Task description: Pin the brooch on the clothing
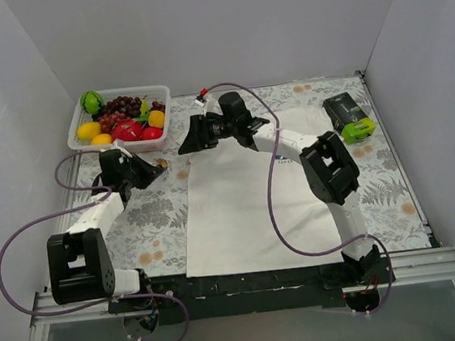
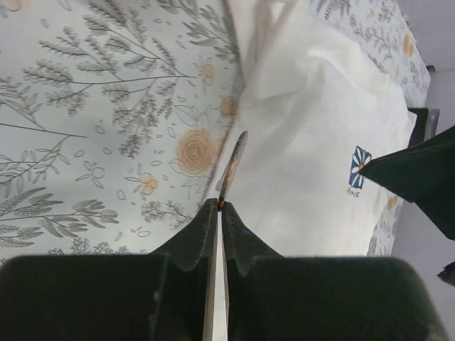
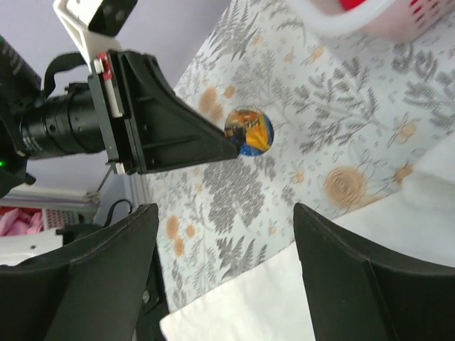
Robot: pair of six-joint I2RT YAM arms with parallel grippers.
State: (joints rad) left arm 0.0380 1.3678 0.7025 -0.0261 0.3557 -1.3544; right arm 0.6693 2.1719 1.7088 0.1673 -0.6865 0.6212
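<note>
My left gripper (image 1: 156, 170) is shut on the brooch (image 2: 232, 167), pinching its lower rim and holding it edge-on above the floral tablecloth, just left of the clothing's edge. In the right wrist view the brooch (image 3: 249, 131) shows its round gold and blue face at the left fingertips. The clothing, a white T-shirt (image 1: 247, 201), lies flat; its blue square logo (image 2: 357, 167) is to the right. My right gripper (image 1: 187, 138) is open and empty, hovering over the shirt's upper left corner (image 3: 284, 298), facing the brooch.
A white basket of fruit (image 1: 120, 117) stands at the back left, close behind both grippers. A green and black device (image 1: 348, 117) lies at the back right. The right arm stretches across the shirt's top. The floral tablecloth (image 1: 147, 220) covers the table.
</note>
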